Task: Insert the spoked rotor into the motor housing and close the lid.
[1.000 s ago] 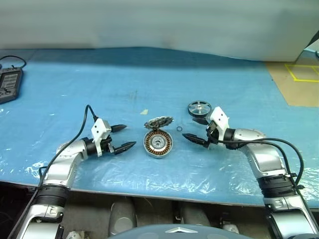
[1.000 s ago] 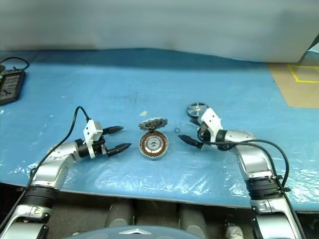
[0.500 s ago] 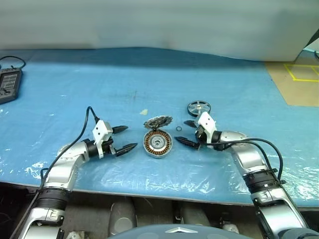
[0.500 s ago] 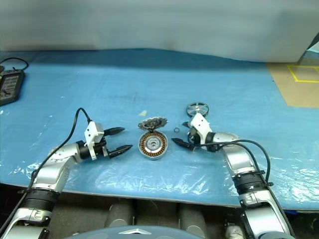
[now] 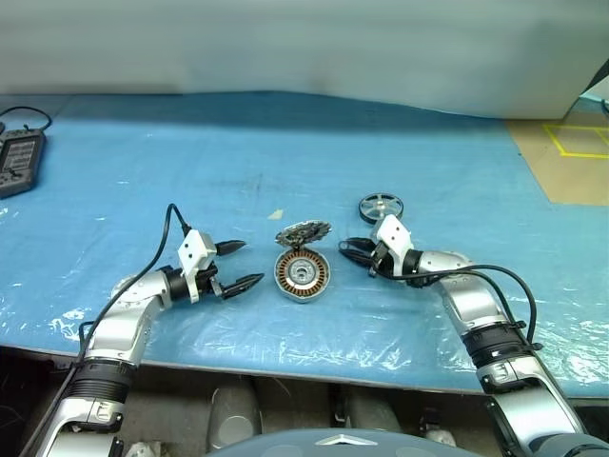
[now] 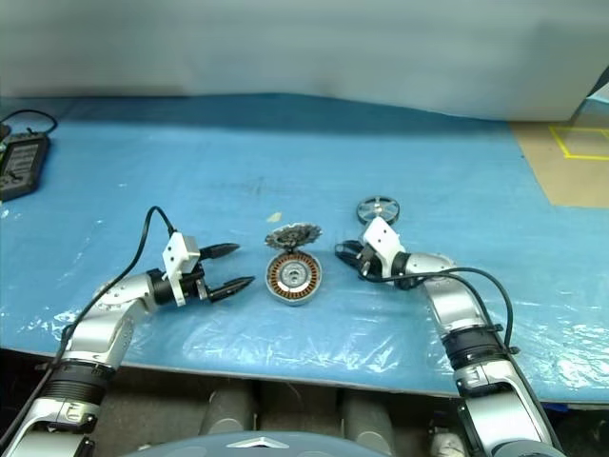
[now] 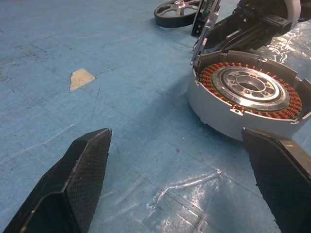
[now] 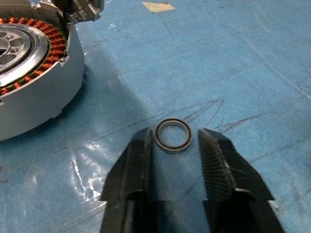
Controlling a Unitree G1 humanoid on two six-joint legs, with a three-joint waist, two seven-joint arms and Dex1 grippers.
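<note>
The motor housing (image 5: pixel 302 274) lies open on the blue sheet, its copper windings showing, with the toothed lid (image 5: pixel 303 233) standing up at its far rim. Behind and to the right lies the spoked rotor (image 5: pixel 381 206), flat and untouched. My right gripper (image 5: pixel 345 249) is low on the sheet just right of the housing. In the right wrist view its fingertips are on both sides of a small thin metal ring (image 8: pixel 173 136). On the other side of the housing (image 7: pixel 248 97), a short gap away, my left gripper (image 5: pixel 249 262) is open and holds nothing.
A dark device (image 5: pixel 17 162) with a cable sits at the far left edge. A small tan scrap (image 5: pixel 275 214) lies behind the left gripper. A brown board with yellow tape (image 5: pixel 571 157) is at the far right. The table's front edge runs just below both forearms.
My right gripper has moved left and slightly down onto the small ring, and its fingers have gone from wide open to partly open, still closing around it. The left arm has stayed still.
</note>
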